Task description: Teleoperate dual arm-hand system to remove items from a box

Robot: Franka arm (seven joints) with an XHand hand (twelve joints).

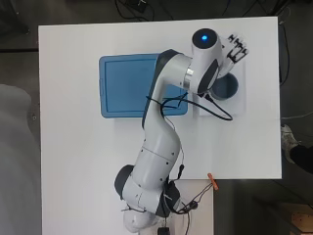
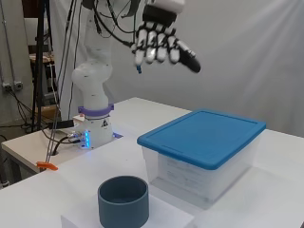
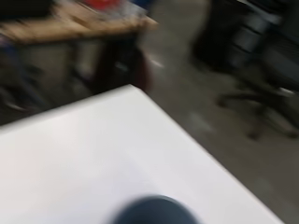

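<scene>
Dark blue cup (image 2: 123,201) on white block, foreground; box (image 2: 204,152), blue lid (image 2: 202,135) still on, beside it; hand (image 2: 159,45) high above, fingers spread, empty; box lies below, toward the view's right.

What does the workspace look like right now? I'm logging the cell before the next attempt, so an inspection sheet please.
Surface: white table, bare apart from the items below.
Job's things: clear box with its blue lid on; contents not visible. Dark blue cup on a white block beside the box.
Clutter: small orange object at the table edge near the arm's base.
Hand: hand raised well above the table, fingers straight, holding nothing.
Cables: black cable looping off the arm by the cup; more by the base.
Surroundings: white backdrop, dark floor, furniture beyond the table.
</scene>
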